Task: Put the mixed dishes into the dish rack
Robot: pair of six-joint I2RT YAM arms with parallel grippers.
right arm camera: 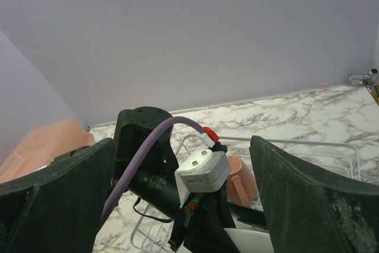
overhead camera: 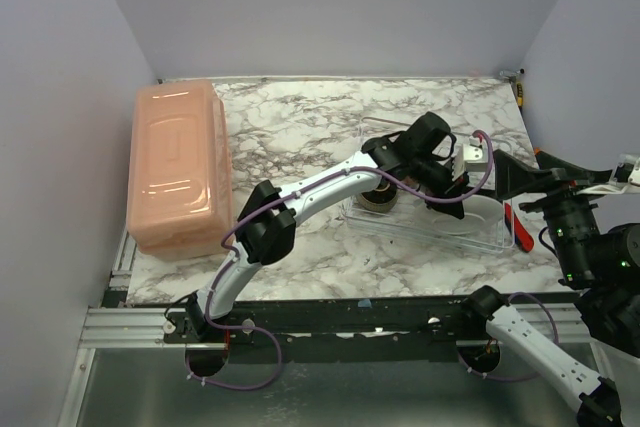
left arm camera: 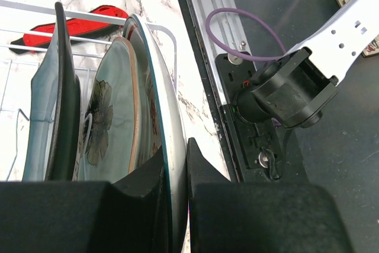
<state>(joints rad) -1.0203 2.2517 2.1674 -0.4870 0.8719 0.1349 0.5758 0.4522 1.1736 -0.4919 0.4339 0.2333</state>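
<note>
Plain lavender walls (overhead camera: 330,7) shut me in across the top and down both sides of the frame. A white marble tabletop (overhead camera: 300,117) fills the middle, with a dull grey floor (overhead camera: 130,387) at the bottom.

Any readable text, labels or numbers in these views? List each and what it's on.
None legible.
White connector block: tiny markings, too blurred to read.
Teal plate in the left gripper: no text.

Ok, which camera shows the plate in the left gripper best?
Left wrist: the plate stands on edge in the dish rack, its rim pinched by the left gripper. In the top and right wrist views the left arm blocks it almost wholly.
</note>
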